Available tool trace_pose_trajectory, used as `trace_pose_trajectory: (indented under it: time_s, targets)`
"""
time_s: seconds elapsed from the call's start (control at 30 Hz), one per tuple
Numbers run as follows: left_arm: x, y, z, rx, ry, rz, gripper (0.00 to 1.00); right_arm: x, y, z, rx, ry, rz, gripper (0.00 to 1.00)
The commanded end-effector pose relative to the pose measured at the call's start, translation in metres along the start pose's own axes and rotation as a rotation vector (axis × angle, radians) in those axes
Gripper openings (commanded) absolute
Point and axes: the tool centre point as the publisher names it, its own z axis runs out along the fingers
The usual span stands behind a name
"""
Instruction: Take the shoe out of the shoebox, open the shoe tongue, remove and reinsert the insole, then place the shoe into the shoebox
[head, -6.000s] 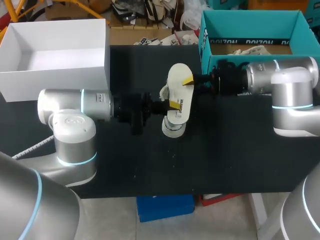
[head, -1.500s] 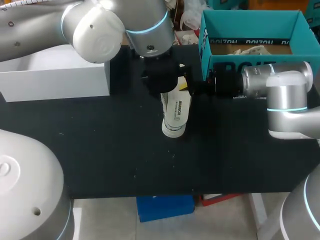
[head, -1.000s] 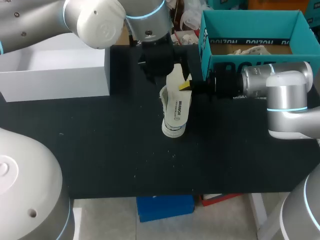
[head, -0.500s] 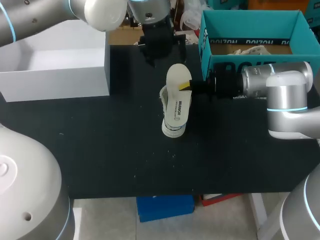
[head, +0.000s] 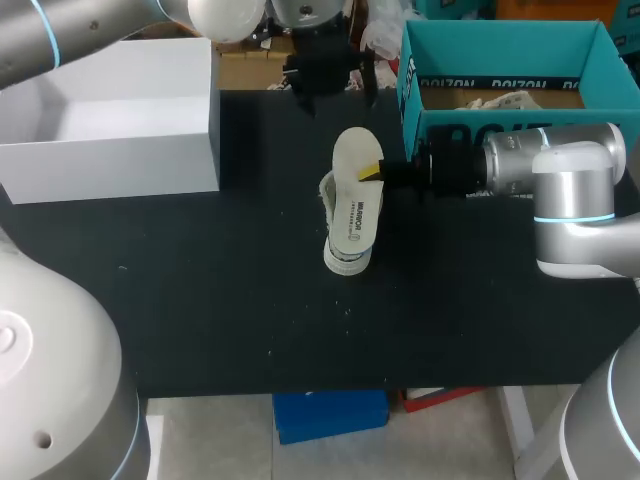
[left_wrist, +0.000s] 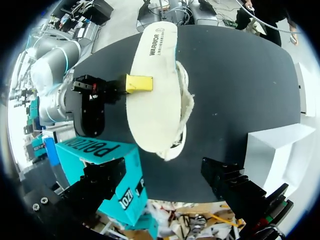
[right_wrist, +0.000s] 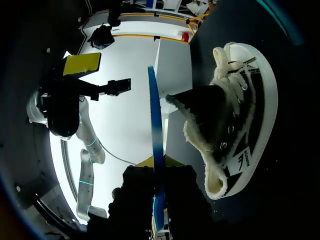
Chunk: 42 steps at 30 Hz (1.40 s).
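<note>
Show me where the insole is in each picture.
Head view: the insole stands above the shoe, pinched by the right gripper.
Left wrist view: a broad pale oval ahead of the left gripper, hiding most of the shoe.
Right wrist view: edge-on, a thin blue strip in the right gripper, beside the shoe.
Shared landmark: the shoe.

The silver-white left arm (head: 100, 25) comes in from the far left corner. Its black two-fingered left gripper (head: 335, 85) points downward, fingers (left_wrist: 102, 182) spread wide with nothing between them. The silver-white right arm (head: 560, 160) lies level from the right, and its yellow-tipped right gripper (head: 372, 170) pinches a pale flat insole (head: 352, 155) from both sides.
</note>
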Motion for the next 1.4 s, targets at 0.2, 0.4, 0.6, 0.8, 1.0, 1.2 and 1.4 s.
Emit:
trace_pose_trajectory:
  time_s: [0.2,0.4,0.6,0.8,1.0,1.2,1.4]
  targets:
    - [-0.01,-0.022,-0.003,0.002,-0.005,0.017,1.0,-0.001,0.0,0.001,-0.001,0.0,0.001,0.0]
    - [-0.014,-0.057,-0.009,0.007,-0.025,0.019,1.0,-0.001,0.0,0.001,-0.001,0.0,0.001,0.0]
    - [-0.017,-0.095,-0.016,0.01,-0.027,0.024,1.0,-0.001,0.0,0.001,-0.001,0.0,0.001,0.0]
    - [-0.019,-0.13,-0.023,0.017,-0.026,0.018,1.0,-0.001,0.0,0.001,-0.001,0.0,0.001,0.0]
    - [-0.024,-0.163,-0.031,0.007,-0.073,0.008,1.0,-0.001,0.0,0.001,-0.001,0.0,0.001,0.0]
    - [-0.018,-0.185,-0.032,-0.004,-0.184,0.003,1.0,-0.001,0.0,0.001,-0.001,0.0,0.001,0.0]
    - [-0.003,-0.192,-0.038,-0.042,-0.458,-0.048,1.0,-0.001,0.0,0.001,-0.001,0.0,0.001,0.0]
